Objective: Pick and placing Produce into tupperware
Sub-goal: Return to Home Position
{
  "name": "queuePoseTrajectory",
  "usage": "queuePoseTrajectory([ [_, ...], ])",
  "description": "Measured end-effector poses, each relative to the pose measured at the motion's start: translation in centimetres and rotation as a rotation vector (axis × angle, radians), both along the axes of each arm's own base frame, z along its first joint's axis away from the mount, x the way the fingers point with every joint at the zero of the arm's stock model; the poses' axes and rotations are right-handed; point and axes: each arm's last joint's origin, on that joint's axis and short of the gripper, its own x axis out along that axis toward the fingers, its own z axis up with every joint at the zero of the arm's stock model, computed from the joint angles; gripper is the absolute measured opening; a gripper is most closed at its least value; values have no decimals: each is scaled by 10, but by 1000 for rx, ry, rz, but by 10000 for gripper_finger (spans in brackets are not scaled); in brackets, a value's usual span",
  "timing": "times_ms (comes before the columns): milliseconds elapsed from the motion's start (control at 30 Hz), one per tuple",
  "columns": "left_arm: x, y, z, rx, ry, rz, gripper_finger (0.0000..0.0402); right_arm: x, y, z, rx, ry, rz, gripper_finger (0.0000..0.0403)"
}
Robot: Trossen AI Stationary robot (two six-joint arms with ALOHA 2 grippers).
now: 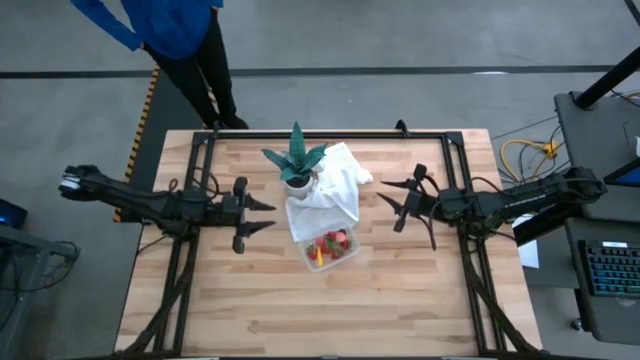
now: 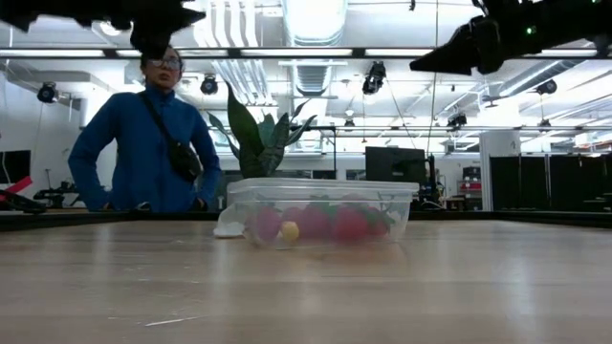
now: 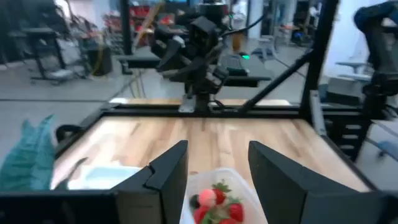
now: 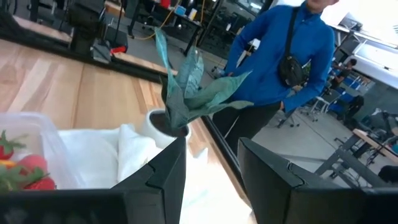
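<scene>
I am holding the left gripper (image 1: 270, 216) and the right gripper (image 1: 386, 194) spread, flanking the tupperware (image 1: 354, 251) containing the produce (image 1: 330, 245); a plant (image 1: 296, 160) and a cloth (image 1: 340, 185) are crowding its far side.

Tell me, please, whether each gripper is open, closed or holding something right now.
Left gripper: fingers open, holding nothing.
Right gripper: fingers open, holding nothing.

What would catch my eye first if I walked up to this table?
Probably the clear tupperware near the table's middle, holding bright produce, mostly red. Beside it a spiky green plant stands by a crumpled white cloth. Two dark arms flank them, left gripper and right gripper both open above the table, and a person in blue stands beyond the far edge.
</scene>
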Motion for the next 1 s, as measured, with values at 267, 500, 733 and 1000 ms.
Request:
queuePoseTrajectory([
  [267,6,12,-34,115,-109,170,154,4,1,22,14,-69,0,139],
  [500,17,37,-46,97,-52,196,154,3,-1,41,52,-132,-55,139],
  [733,3,44,-12,213,-83,226,154,-39,-9,62,82,-192,-155,139],
  [1000,-37,46,2,142,0,304,154,-100,-13,64,231,-274,74,139],
])
